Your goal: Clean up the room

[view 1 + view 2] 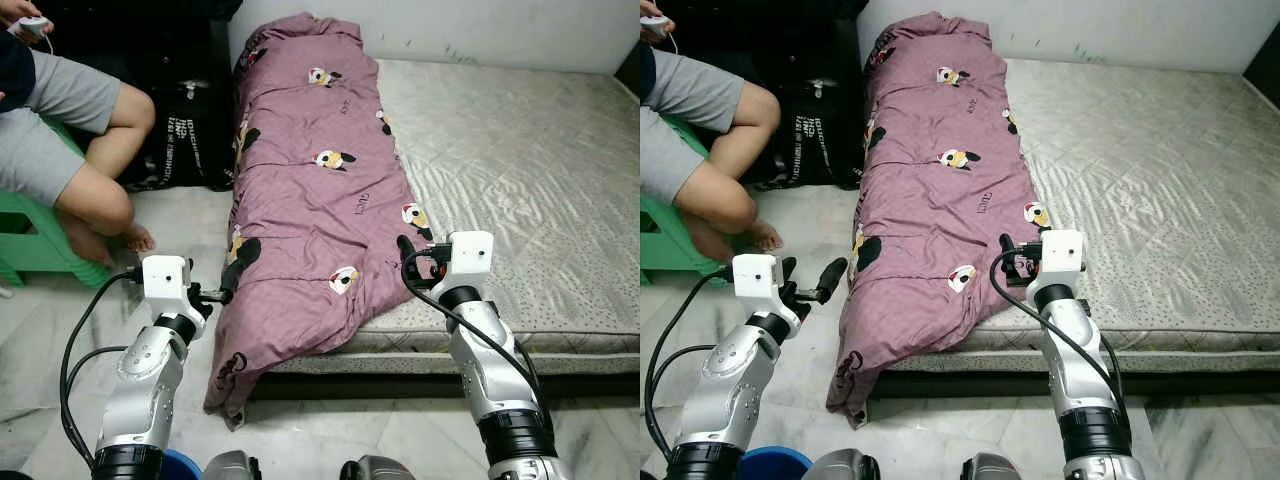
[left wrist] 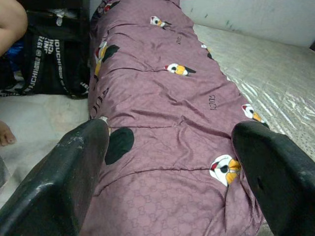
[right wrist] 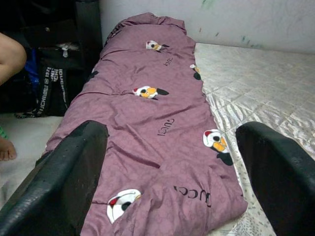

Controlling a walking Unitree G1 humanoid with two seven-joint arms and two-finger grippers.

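Purple quilt [image 1: 310, 170]: bunched lengthwise along the mattress [image 1: 520, 170] edge, its near end drooping to the floor, not yet folded. Left hand [image 1: 232, 272] and right hand [image 1: 412, 250]: both released, poised at the quilt's near end, grasping nothing.

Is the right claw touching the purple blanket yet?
Cannot tell. The right wrist view shows the right claw open over the purple blanket, but no view plainly shows contact or a gap.
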